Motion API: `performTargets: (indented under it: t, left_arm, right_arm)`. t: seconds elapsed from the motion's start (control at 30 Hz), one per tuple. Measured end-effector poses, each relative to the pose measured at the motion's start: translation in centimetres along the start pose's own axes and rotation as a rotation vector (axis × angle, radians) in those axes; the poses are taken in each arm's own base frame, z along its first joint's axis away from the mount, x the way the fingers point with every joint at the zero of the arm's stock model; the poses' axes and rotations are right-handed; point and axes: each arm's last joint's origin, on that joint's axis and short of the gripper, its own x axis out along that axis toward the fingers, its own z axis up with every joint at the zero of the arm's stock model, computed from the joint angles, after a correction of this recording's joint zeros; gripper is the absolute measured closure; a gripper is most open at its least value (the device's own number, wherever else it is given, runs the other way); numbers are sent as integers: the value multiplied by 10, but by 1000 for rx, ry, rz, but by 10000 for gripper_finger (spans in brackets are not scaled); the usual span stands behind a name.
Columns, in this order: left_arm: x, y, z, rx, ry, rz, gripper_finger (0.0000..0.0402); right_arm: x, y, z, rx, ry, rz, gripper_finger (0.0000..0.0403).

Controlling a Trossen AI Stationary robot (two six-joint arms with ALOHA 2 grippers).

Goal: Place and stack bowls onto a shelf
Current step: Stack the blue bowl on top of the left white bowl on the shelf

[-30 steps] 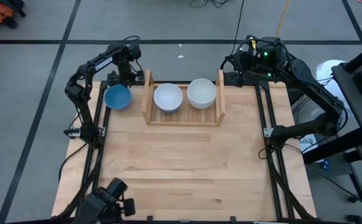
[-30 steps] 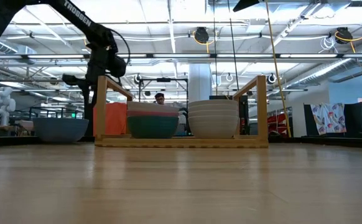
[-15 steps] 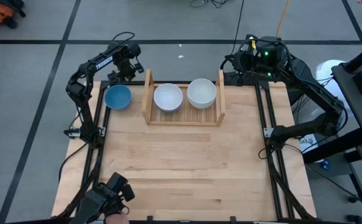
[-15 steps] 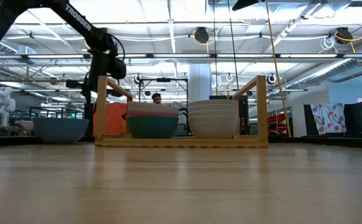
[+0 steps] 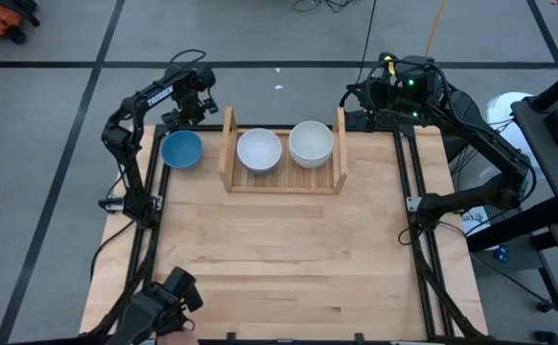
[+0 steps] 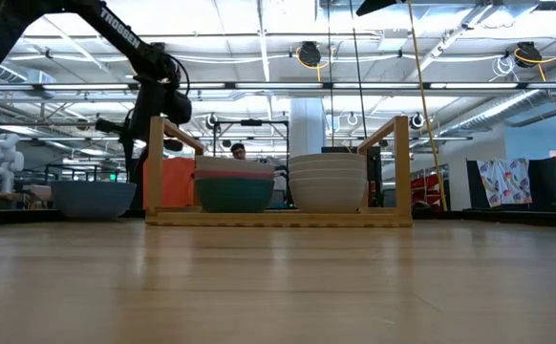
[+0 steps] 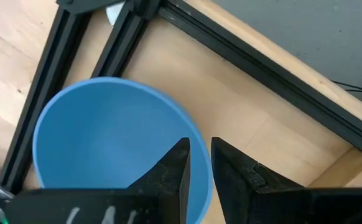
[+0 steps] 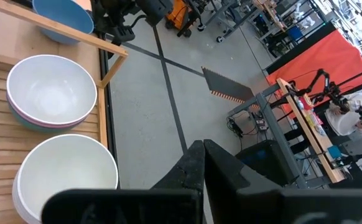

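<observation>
One bowl is unshelved: the blue bowl point(image 5: 181, 149) sits on the tabletop point(image 5: 289, 259) near its far left corner, just outside the left panel of the shelf point(image 5: 283, 182), which already carries two stacks point(image 5: 259, 150). Your left gripper point(image 5: 194, 105) hangs just beyond the bowl's far rim, fingers point(image 7: 171, 171) slightly apart, gripping nothing. The bowl lies directly beneath that gripper, so the left arm is plainly nearer. Your right gripper point(image 8: 203, 163) waits off the far right corner, fingers together, empty.
</observation>
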Motion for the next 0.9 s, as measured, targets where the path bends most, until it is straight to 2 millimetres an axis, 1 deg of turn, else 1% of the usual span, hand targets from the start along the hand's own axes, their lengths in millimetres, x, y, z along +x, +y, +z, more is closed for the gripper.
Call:
performTargets:
  t: [0.17, 0.33, 0.43, 0.67, 0.77, 0.9]
  left_arm:
    - [0, 0, -2, -6, -13, 20, 330]
    - [-1, -2, -6, -91, -25, 19, 330]
    - [-2, -4, -8, -80, -43, 24, 330]
    - [-1, -1, -5, -107, -49, 36, 330]
    - [8, 1, -8, -108, -33, 64, 330]
    - [30, 7, -16, -104, 13, 127, 330]
  right_arm:
    - [0, 0, 0, 0, -2, -2, 403]
    - [0, -1, 1, -8, -6, -5, 403]
    - [0, -1, 1, -17, -6, -5, 403]
    - [0, -1, 1, -17, -6, -5, 403]
    - [0, 0, 1, -18, -6, -5, 403]
    - [0, 0, 1, -18, -6, -5, 403]
